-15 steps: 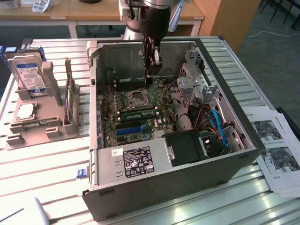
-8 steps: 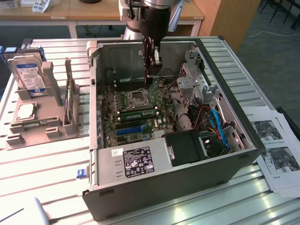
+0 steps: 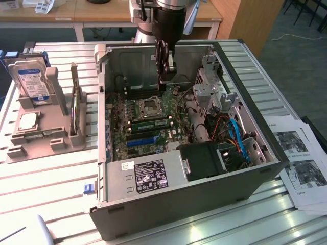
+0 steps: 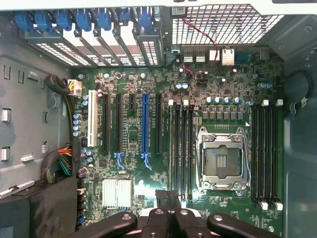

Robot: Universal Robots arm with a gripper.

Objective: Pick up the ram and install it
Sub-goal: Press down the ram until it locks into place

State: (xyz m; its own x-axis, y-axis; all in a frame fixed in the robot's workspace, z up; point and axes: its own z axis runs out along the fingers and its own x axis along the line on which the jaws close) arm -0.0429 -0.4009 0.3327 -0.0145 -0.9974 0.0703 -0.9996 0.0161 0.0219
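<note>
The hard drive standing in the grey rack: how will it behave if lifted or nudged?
The hard drive looks like a rigid metal-cased block, so probably stiff and heavy for its size. It stands on edge in the grey rack, so a push would likely just tilt it. Its label may be slick.

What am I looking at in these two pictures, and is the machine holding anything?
It is a robot arm whose gripper hangs over an open computer case. One picture is from a camera off the arm; the other looks down from its wrist onto the motherboard. Beside the case a rack holds a hard drive. The jaws are shut; they hold nothing. A green stick, seemingly the ram, sits beside the processor socket.
</note>
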